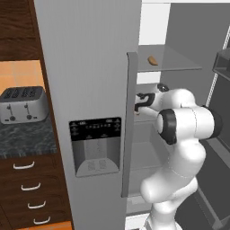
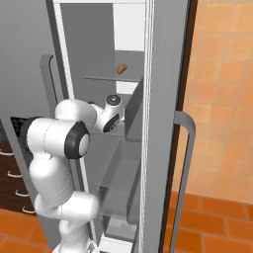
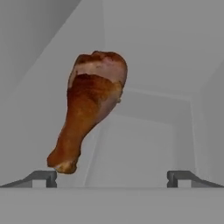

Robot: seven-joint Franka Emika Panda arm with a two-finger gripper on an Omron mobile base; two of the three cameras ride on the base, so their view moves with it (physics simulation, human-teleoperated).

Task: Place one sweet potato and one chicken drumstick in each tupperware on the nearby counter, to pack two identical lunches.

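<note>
Reaching into the fridge for a drumstick.
Your claw is hanging released before the red-brown club-shaped chicken drumstick; next you'd be centring, then clenching.

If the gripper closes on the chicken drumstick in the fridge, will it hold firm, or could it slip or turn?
The chicken drumstick looks stiff, so it should keep its shape. Its glossy, tapering body may slide between the fingers if gripped near the thin end. The thick end is heavier, so it might pivot in the open gripper once closed.

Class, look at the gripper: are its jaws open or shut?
Open. In the hand view the gripper fingertips stand wide apart, the chicken drumstick ahead, ungripped.
</note>
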